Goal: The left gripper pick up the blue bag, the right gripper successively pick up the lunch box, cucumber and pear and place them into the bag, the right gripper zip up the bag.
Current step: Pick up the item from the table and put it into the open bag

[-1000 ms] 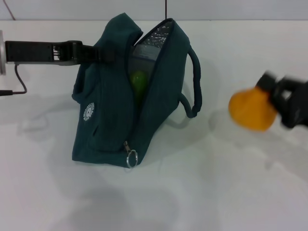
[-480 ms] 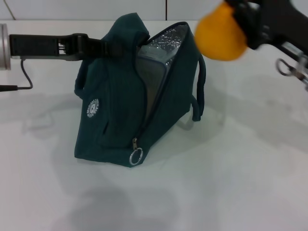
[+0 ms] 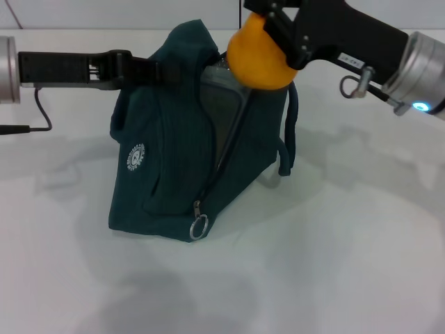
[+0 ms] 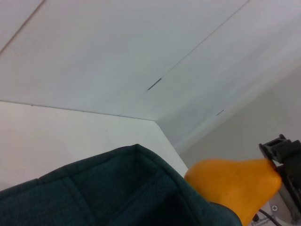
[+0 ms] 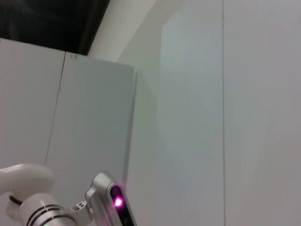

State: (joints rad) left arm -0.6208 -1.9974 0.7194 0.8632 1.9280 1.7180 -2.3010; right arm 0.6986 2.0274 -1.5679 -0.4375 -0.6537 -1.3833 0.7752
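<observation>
Holding the top edge of the blue bag (image 3: 181, 139), the left gripper (image 3: 142, 69) reaches in level from the left side of the table (image 3: 334, 264); its fingers look closed on the fabric near the handle, so the bag hangs just beyond its tips, propped upright with the mouth gaping. The first step of the task therefore looks done. The zipper runs down the bag's front edge, undone, with the metal ring pull (image 3: 199, 227) resting low, well below both claws. Inside the mouth a strip of silver lining and a grey surface show, which may be the lunch box, but I cannot tell for sure; the cucumber is not visible from here, so whether those two are packed is a judgement only, likely given that the last fruit is now in the air. To the right, the right gripper (image 3: 268, 31) comes in from the upper right with its fingers clamped on the pear (image 3: 259, 57), gripping the narrow stem end so the round body hangs just below and ahead of the claw. The pear sits directly over the bag's open mouth, at or just above its rim, not yet released. In the left wrist view the pear (image 4: 235, 186) shows right beside the bag's edge (image 4: 117, 188). What seems left: lowering and letting go of the pear, then the right claw dropping to the ring pull and drawing the zipper shut
</observation>
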